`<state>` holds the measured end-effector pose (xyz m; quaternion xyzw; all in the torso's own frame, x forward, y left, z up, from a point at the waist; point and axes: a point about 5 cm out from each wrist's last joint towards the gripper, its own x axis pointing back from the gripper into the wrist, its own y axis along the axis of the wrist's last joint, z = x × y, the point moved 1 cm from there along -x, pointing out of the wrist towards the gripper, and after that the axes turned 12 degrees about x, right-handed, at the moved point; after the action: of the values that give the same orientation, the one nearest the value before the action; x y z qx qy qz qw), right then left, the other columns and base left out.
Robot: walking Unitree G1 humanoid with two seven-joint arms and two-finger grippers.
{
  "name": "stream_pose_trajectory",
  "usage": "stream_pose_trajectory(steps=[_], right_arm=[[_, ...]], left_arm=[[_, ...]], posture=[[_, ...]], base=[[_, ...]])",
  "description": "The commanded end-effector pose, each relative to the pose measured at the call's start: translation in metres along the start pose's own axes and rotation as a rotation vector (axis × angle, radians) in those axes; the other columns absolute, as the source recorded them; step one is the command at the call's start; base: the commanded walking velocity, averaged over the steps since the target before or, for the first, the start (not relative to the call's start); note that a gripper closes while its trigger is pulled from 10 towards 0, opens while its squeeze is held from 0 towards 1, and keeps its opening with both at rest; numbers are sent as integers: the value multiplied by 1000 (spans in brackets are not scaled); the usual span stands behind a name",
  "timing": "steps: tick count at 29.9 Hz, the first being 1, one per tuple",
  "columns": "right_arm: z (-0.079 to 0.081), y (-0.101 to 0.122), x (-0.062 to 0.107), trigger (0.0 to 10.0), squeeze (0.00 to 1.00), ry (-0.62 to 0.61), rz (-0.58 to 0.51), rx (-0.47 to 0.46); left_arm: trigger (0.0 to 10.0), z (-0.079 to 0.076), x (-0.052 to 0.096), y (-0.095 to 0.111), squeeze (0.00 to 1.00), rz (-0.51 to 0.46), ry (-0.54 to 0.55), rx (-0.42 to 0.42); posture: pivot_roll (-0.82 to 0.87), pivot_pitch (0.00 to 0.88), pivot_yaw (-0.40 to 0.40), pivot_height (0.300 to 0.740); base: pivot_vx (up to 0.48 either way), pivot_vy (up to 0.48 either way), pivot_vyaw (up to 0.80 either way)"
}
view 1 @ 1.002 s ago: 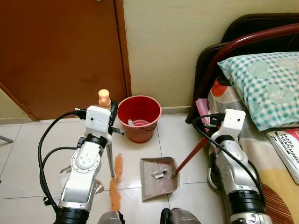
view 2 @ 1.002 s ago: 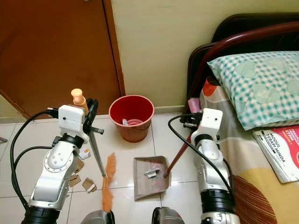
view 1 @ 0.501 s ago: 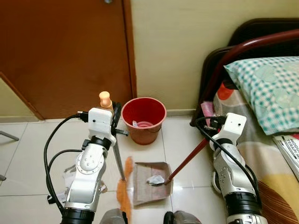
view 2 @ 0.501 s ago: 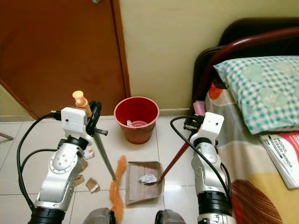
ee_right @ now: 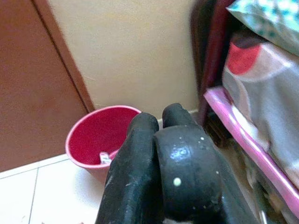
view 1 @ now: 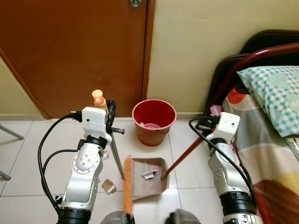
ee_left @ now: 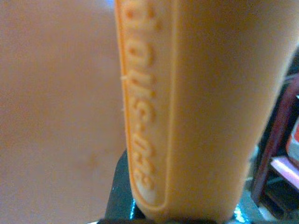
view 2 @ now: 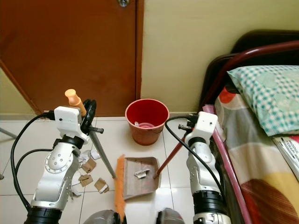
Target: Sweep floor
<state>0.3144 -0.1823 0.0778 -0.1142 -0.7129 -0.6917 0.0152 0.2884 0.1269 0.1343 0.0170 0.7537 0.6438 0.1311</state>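
Observation:
My left gripper (view 1: 110,123) is shut on a broom; its orange handle end (view 1: 98,98) sticks up above the wrist and looms close in the left wrist view (ee_left: 187,107). The silver shaft (view 1: 117,158) slants down to orange bristles (view 1: 126,186) resting against the left edge of a grey dustpan (view 1: 148,179). A crumpled paper scrap (view 1: 149,174) lies in the pan. My right gripper (view 1: 206,125) is shut on the pan's dark red handle (view 1: 184,155); its black fingers (ee_right: 159,154) are pressed together. A red bucket (view 1: 154,121) stands by the wall behind the pan.
Cardboard scraps (view 2: 88,165) lie on the white tiles left of the broom, one more scrap (view 1: 109,186) near the bristles. A bed (view 1: 266,149) with a checked pillow (view 1: 275,86) blocks the right side. A brown door (view 1: 70,46) is behind. A metal leg (view 1: 7,133) shows far left.
The camera has shifted, showing more door and less bed. The broom bristles have come right, from a gap beside the dustpan to its left edge. Both grippers keep their hold.

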Motion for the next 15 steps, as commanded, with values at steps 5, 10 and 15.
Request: stream_pose_trajectory(steps=[5,10,15], right_arm=[[-2,5,0,10000,0,-7,-25,-18],[-2,5,0,10000,0,-5,-31,-20],[-2,6,1,10000,0,-9,-37,-29]], left_arm=[[10000,-5,0,-5,0,28,-16,11],[10000,-8,1,-4,0,18,-35,1],[10000,-12,2,-4,0,12,-60,2]], posture=[[-42,89,-15,740],[-42,86,-12,740],[-40,80,-12,740]], base=[[0,389,0],[0,173,0],[0,0,0]])
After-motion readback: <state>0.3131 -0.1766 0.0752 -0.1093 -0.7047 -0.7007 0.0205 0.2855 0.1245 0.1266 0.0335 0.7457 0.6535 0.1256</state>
